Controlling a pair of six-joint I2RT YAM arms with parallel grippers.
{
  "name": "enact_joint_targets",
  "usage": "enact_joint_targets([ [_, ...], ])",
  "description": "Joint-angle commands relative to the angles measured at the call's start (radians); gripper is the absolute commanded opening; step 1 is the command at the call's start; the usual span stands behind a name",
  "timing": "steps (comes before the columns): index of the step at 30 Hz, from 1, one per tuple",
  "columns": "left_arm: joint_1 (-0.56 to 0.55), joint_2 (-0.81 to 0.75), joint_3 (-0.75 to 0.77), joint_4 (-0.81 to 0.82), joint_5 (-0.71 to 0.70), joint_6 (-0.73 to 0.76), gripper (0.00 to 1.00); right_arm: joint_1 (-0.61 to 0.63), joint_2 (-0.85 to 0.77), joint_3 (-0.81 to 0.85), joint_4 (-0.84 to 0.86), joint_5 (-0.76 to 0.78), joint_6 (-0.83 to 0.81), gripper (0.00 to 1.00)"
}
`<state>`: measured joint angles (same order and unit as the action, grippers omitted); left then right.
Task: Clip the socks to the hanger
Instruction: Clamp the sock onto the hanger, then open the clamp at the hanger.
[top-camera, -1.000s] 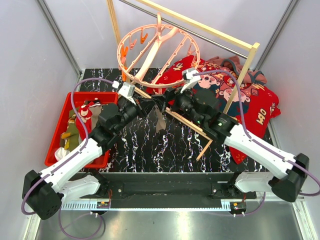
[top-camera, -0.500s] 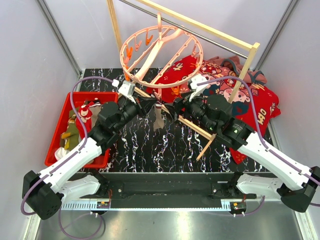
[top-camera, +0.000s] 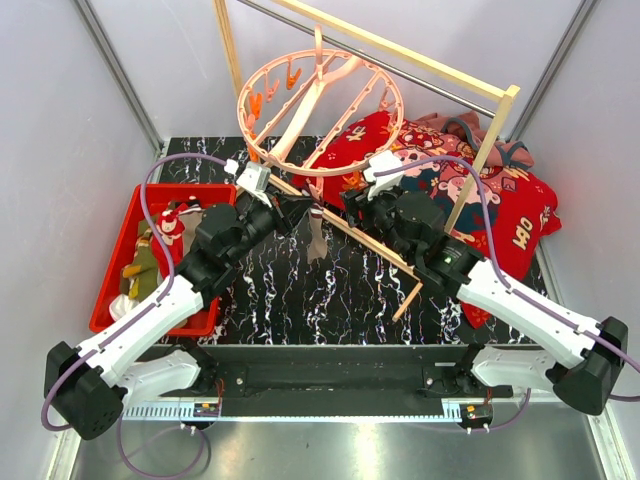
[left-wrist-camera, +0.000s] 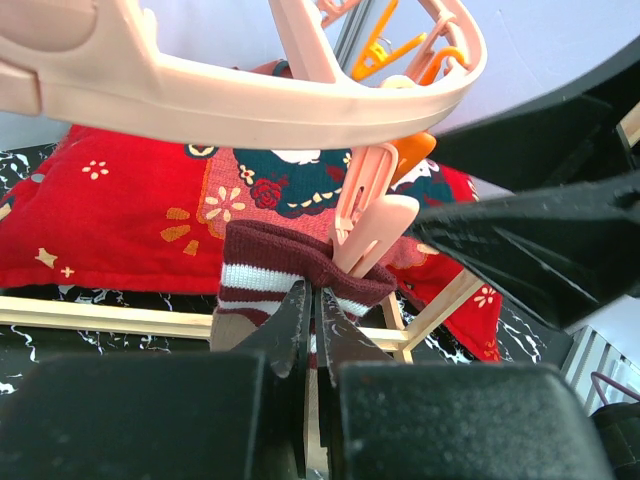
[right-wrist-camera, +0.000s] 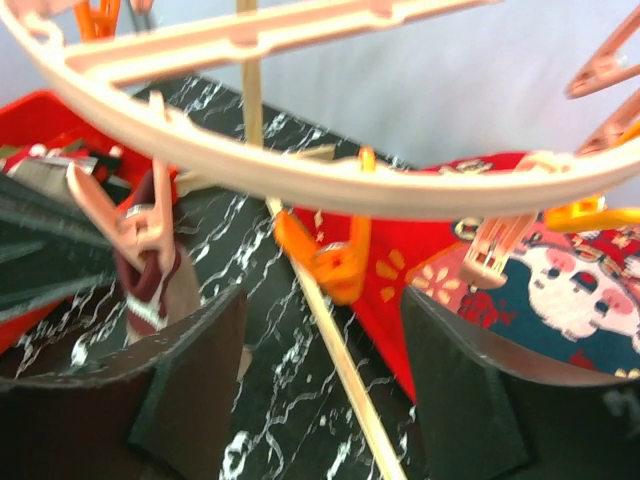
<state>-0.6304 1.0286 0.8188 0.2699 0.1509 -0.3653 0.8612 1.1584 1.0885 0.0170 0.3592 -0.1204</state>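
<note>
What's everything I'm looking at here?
hanger: one, salmon-pink ring, hung at the rack
clips: many, pink and orange, on the ring
striped sock: one, maroon and white, in a pink clip
other socks: several, mixed colours, in the bin
bin: one, red, table's left
cloth: one, red cartoon print, right rear
rack: one, pale wood, over the table
table: one, black marbled
left gripper: shut on the striped sock
right gripper: open, by an orange clip

Hanger (top-camera: 305, 112) hung at 12 o'clock; sock (top-camera: 317, 235) suspended under its 6 o'clock rim; bin (top-camera: 110, 275) at 9, cloth (top-camera: 510, 205) at 2.
</note>
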Motion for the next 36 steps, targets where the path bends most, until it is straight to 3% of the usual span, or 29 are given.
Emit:
enact_joint_targets([
  [1, -0.005, -0.024, 0.045, 0.018, -0.005, 0.02, 0.0, -0.001, 0.023, -0.002, 0.173, 0.072, -0.061, 0.69],
  [23, -0.005, -0.022, 0.051, 0.009, 0.012, 0.016, 0.0, 0.001, 0.141, 0.076, 0.284, 0.08, -0.099, 0.6],
  [36, -0.006, -0.024, 0.052, -0.014, -0.001, 0.019, 0.0, -0.001, 0.138, 0.113, 0.201, 0.1, -0.029, 0.36],
])
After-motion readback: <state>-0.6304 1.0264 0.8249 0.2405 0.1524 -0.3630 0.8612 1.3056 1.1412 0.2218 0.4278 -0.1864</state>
